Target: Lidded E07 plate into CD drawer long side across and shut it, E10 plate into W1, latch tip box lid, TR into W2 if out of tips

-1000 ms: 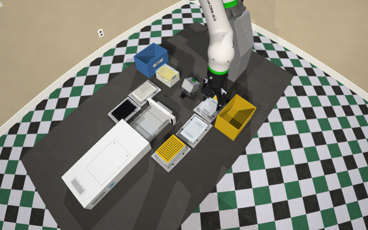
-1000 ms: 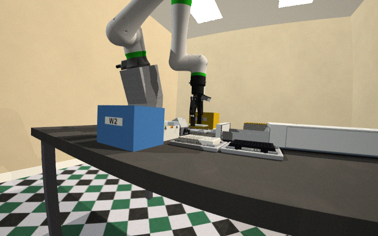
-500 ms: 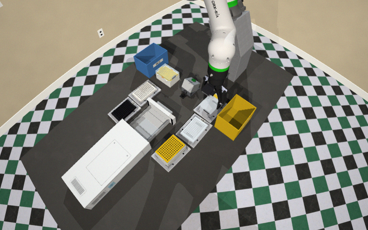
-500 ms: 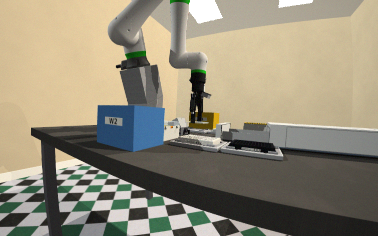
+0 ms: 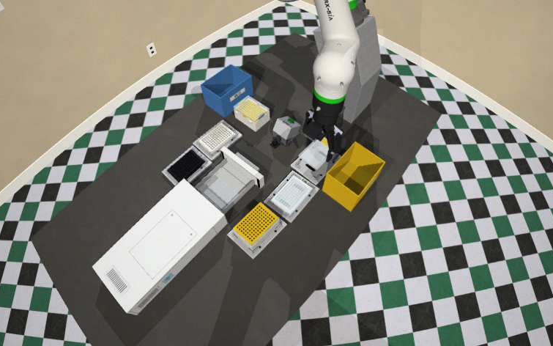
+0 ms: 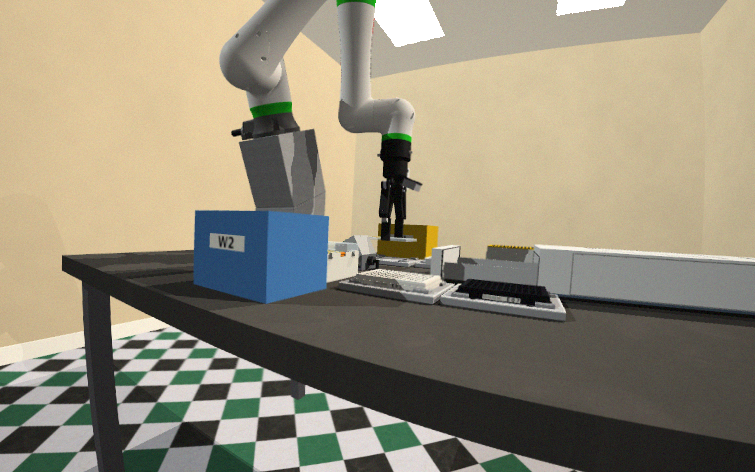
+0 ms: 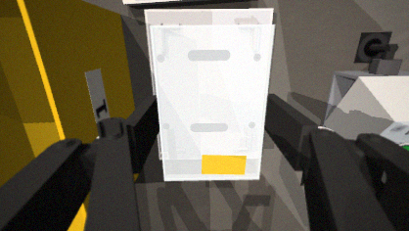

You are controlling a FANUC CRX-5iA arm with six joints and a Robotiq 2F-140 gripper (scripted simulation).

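My gripper [image 5: 331, 155] [image 6: 394, 233] [image 7: 211, 110] is shut on a flat, clear plate lid [image 5: 315, 151] [image 6: 401, 239] [image 7: 210, 93] with a yellow tag [image 7: 223, 164]. It grips the lid by its long sides and holds it a little above an empty grey deck nest [image 5: 308, 171], beside the yellow bin W1 [image 5: 342, 193] [image 6: 424, 234] [image 7: 73, 59]. The black assay plate [image 5: 186, 165] [image 6: 503, 290] lies uncovered in its nest by the cooler CD [image 5: 158, 245] [image 6: 661, 275], whose drawer [image 5: 226, 182] is pulled out. A clear plate [image 5: 291, 195] lies in the nest in front of the lid's nest.
The blue bin W2 [image 5: 222, 100] [image 6: 260, 257] stands at the back, with the tip box [image 5: 251, 112] beside it and the DONE key box [image 5: 286, 128] [image 7: 364, 98] close to my gripper. A white well plate [image 5: 216, 137] [image 6: 394, 280] and a yellow tip rack [image 5: 255, 223] sit in nests.
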